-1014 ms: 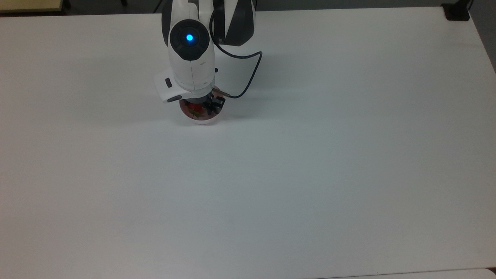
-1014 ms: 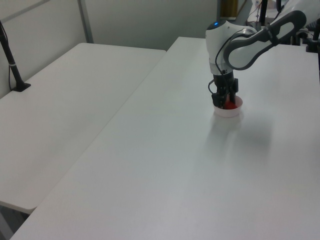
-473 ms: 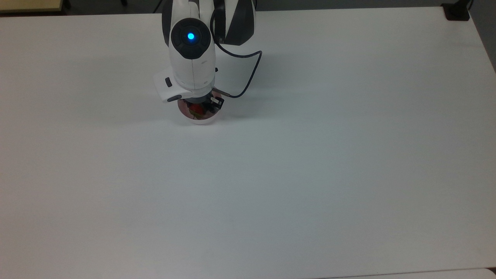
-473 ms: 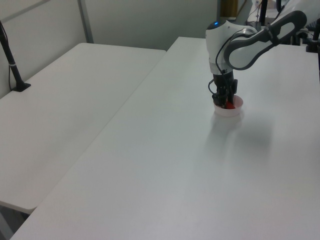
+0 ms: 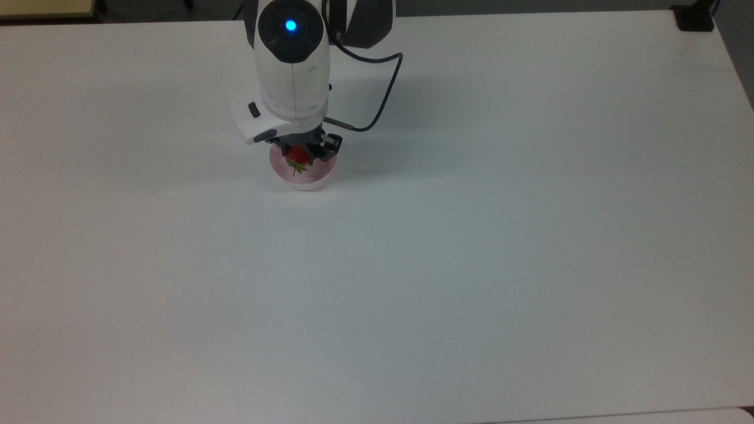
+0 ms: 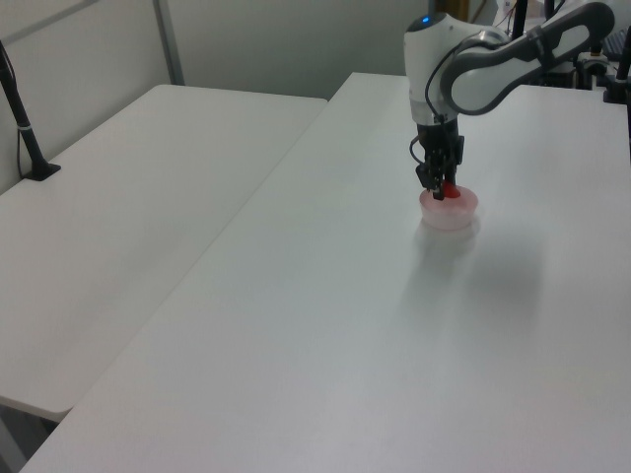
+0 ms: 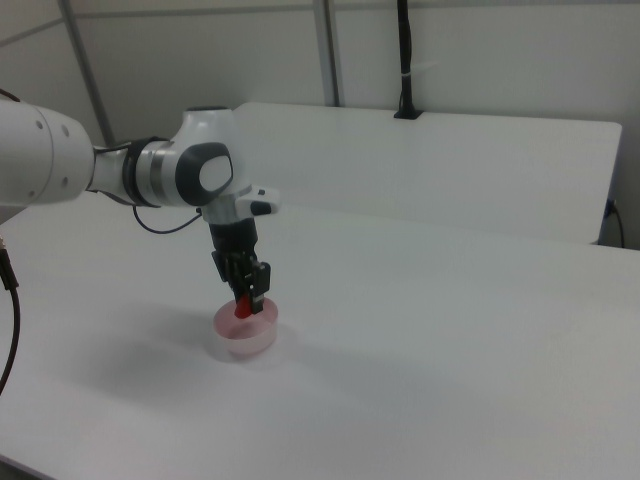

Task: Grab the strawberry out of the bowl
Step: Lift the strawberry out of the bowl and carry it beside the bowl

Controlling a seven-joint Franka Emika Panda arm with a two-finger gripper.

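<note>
Strawberry (image 5: pixel 296 156) top hidden under end effector (image 5: pixel 303 154); bowl (image 5: pixel 306 176) far rim covered.

Top view: looks steeply down from high above the white worktop (image 5: pixel 471 265), taking in nearly its whole surface, with the arm's base at the upper edge. Left view: set off one corner at a raised slant, fairly far back, facing along the worktop (image 6: pixel 325 325) with a second table (image 6: pixel 118 217) on the left view's left. Right view: lower and nearer, from the opposite side, sharing the bowl (image 7: pixel 244 333) and arm with both others.
</note>
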